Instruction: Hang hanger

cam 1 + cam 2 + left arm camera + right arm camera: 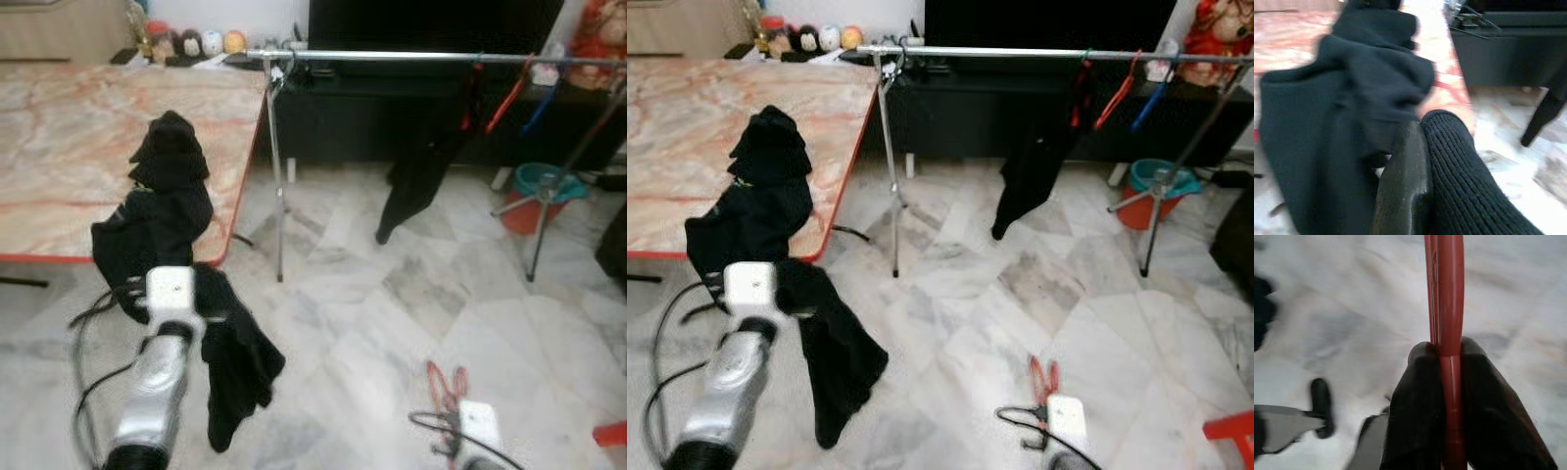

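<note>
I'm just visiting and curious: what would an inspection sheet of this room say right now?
Surface: marble-look table; pale tiled floor.
Job's things: red hanger in the right gripper; clothes rail carrying a black garment, a red hanger and a blue one.
Clutter: black sweater draped off the table edge.
Grippers: left gripper shut on the sweater; right shut on the hanger.
Cables: black cable looping by the left arm.
Surroundings: dark cabinet, teal and red bucket.
</note>
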Robot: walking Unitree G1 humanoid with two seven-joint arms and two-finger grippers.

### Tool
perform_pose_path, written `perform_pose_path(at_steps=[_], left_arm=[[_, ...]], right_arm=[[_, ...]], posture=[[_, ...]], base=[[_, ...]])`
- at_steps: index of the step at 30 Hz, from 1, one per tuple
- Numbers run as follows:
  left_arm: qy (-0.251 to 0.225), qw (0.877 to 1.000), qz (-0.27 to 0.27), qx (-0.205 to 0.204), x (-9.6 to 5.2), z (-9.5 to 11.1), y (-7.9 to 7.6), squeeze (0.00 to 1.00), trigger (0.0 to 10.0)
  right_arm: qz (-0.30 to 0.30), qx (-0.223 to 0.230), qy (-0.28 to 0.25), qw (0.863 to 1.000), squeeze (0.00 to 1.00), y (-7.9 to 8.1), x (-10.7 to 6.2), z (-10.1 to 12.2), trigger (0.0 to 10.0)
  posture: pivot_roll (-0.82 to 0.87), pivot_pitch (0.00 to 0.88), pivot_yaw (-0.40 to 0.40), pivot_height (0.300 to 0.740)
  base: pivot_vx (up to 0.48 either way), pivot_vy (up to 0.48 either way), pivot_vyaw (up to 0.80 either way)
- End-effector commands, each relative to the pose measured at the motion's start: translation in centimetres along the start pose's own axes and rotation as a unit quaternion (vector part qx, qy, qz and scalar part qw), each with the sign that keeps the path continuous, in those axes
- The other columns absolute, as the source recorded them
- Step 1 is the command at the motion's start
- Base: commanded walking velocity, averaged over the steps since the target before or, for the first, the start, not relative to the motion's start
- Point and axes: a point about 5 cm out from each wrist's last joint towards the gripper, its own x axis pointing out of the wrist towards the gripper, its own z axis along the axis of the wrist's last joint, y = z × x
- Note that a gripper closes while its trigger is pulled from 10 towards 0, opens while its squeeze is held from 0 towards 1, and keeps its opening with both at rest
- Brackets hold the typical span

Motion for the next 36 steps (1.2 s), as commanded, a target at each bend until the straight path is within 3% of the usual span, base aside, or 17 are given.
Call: perform_pose_path(at_steps=[1,36], left_arm=[[-0.023,1.000,-0.012,-0.002,0.33,1.05,-0.82,0.00,10.0],[-0.026,1.000,-0.018,-0.002,0.24,1.15,-0.98,0.00,10.0]], right_arm=[[-0.011,-0.003,0.006,1.000,0.00,-0.86,-0.14,-0.42,10.0],[-0.003,-0.013,0.011,1.000,0.00,-0.71,-0.19,-0.79,10.0]], posture=[[0.14,0.000,-0.014,0.740],[0.14,0.000,-0.009,0.740]], base=[[0.000,0.281,0.00],[0.000,0.308,0.00]])
